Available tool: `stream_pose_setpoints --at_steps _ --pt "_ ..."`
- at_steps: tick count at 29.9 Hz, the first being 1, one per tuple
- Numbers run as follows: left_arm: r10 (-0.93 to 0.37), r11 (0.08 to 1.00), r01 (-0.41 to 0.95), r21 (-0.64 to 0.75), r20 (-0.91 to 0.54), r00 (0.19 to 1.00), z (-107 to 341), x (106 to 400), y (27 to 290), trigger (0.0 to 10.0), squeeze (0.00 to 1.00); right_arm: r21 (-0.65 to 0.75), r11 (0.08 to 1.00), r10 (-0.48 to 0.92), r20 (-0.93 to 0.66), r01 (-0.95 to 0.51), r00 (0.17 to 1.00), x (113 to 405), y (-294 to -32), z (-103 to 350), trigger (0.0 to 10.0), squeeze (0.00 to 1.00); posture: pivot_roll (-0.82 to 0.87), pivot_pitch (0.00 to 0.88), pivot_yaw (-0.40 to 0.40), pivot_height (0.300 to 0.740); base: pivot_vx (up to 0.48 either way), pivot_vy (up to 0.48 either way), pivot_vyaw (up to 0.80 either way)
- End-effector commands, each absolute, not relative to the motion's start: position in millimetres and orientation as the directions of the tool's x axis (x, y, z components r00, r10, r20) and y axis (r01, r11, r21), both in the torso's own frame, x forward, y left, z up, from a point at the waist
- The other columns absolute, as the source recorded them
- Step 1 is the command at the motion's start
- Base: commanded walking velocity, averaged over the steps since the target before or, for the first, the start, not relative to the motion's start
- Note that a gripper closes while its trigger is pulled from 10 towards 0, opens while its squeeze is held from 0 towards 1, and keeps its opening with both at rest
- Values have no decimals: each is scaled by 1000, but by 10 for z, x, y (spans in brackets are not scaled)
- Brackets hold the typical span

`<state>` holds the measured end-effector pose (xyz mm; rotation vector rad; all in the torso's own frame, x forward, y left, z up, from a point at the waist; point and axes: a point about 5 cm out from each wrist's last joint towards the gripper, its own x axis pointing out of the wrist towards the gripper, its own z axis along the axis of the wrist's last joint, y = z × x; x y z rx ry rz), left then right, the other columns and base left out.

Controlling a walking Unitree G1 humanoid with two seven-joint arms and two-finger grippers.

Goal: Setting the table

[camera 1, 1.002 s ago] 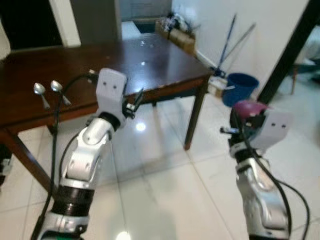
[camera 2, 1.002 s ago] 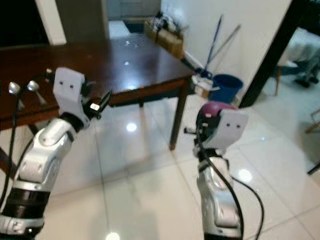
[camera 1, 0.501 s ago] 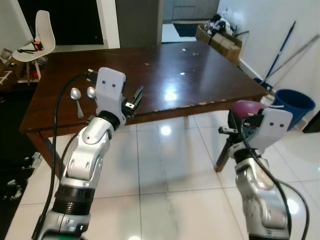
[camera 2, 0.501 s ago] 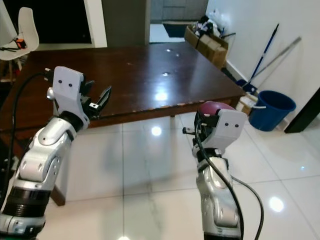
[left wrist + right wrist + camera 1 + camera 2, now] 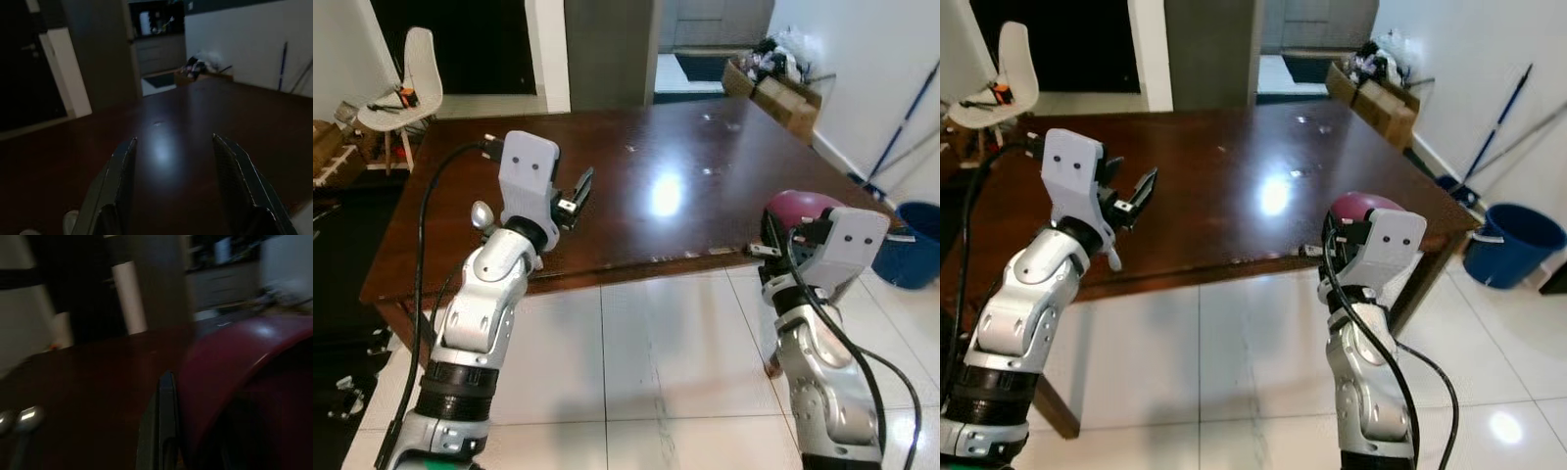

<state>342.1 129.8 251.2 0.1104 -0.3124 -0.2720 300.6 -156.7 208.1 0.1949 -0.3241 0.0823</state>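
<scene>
Table [image 5: 705, 186] nearer; two spoons [image 5: 19, 418].

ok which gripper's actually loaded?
The right gripper: its jaws are shut on a maroon bowl. The left gripper has open, empty jaws.

The table [image 5: 705, 186] is dark polished wood, glossy enough to mirror a light. The bowl [image 5: 800, 208] looks like smooth maroon plastic. Two spoons [image 5: 19, 418] are shiny metal. The floor tiles [image 5: 656, 372] are glossy white.
</scene>
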Motion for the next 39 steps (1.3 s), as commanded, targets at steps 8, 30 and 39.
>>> stream_pose_setpoints --at_steps 8,30,39 --pt "-220 971 185 153 260 940 2429 3371 1475 10000 0 174 913 334 201 -369 921 3061 -1238 1953 10000 0 -39 0 55 740 480 0 0" --pt "-132 971 88 224 189 973 2253 3095 1895 10000 0 -321 651 670 -181 -687 720 3341 -1108 1727 10000 0 14 0 17 740 444 0 0" --pt "-327 908 277 314 116 938 2237 2926 1931 10000 0 -407 425 789 -270 -808 552 3390 -1120 1804 10000 0 18 0 18 740 0 0 0"
